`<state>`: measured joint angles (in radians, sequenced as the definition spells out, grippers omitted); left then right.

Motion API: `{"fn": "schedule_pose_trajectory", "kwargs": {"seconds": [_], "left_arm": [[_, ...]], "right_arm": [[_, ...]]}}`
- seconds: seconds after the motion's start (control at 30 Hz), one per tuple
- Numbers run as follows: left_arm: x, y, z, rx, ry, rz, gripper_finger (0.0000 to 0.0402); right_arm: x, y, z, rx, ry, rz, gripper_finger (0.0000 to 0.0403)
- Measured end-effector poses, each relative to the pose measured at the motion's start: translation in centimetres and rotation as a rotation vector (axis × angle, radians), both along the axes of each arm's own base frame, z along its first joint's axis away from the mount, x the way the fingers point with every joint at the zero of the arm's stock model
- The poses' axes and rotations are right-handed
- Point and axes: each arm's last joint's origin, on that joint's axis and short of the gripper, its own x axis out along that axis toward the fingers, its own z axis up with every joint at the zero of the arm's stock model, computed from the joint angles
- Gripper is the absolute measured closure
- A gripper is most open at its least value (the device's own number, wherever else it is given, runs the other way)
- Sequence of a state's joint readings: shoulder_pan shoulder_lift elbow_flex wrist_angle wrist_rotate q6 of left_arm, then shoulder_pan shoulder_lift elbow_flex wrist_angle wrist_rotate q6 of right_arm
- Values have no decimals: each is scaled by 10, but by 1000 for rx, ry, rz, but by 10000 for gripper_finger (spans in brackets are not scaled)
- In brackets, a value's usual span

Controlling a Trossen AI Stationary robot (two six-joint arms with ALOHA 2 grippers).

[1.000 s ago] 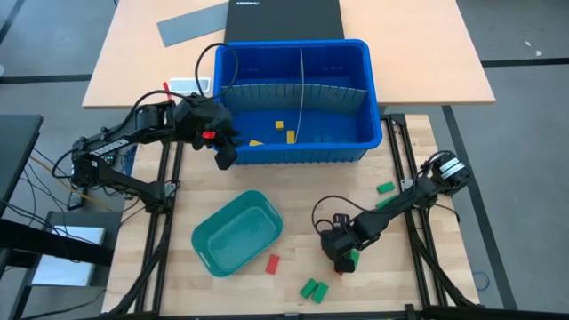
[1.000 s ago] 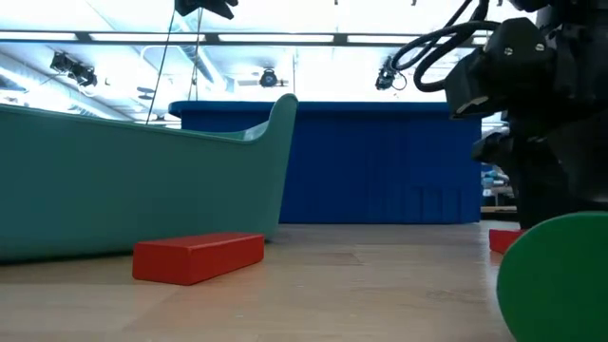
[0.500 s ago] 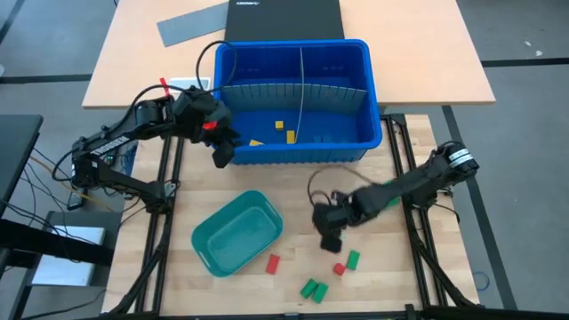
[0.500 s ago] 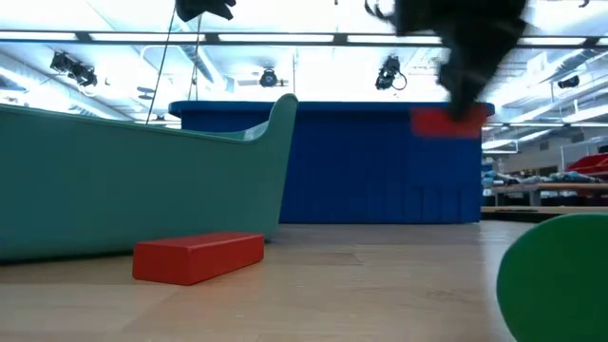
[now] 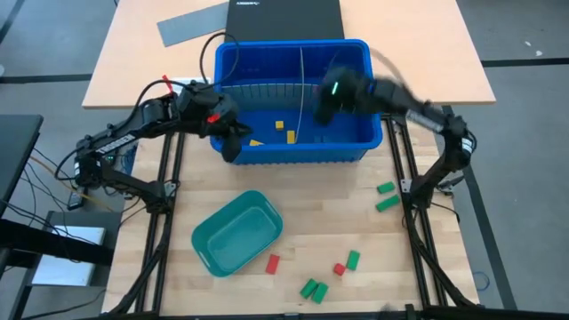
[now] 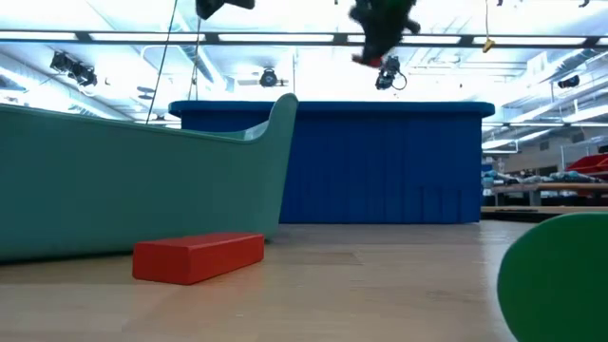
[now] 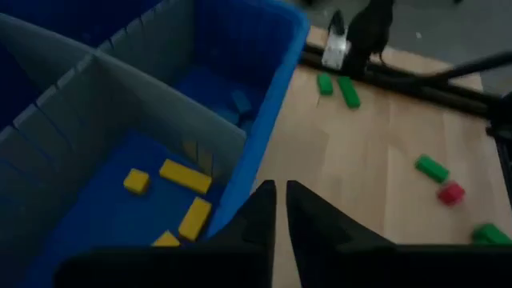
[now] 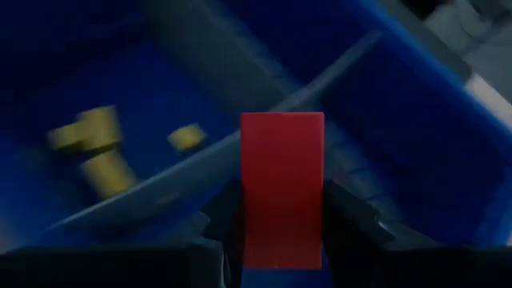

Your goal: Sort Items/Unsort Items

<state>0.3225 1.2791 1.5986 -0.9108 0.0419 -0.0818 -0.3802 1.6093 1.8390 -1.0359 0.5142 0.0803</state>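
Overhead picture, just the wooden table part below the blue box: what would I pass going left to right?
Teal tray → red block → pair of green blocks → small red block → green block → two green blocks near the right edge.

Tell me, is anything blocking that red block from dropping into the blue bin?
Nothing visible does. The right gripper holds the red block above the open-topped blue bin, over the grey dividers. Below it show only the dividers and yellow and blue blocks on the floor.

bin (image 5: 373, 133) blue | tray (image 5: 236, 233) teal | blocks: held block (image 8: 282, 184) red, yellow blocks (image 7: 184, 175) in bin, green blocks (image 5: 313, 288) on pale wood table (image 5: 293, 191)
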Motion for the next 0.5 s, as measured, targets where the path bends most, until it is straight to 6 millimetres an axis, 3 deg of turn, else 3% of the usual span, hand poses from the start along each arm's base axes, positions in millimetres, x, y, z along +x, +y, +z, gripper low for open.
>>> {"fn": "schedule_pose_trajectory", "kwargs": {"seconds": [0.1,0.23,0.33,0.5], "left_arm": [[10,4,-2,10,-12,12,380],[31,12,-12,-17,-22,83,393],[47,17,-18,-71,-57,140,395],[72,25,-32,-121,-74,172,395]], "right_arm": [[-27,-65,2,29,-56,-44,281],[-62,-130,-8,82,-123,-107,281],[-78,-163,-21,134,-152,-100,281],[-85,-192,-51,231,-111,-107,281]]}}
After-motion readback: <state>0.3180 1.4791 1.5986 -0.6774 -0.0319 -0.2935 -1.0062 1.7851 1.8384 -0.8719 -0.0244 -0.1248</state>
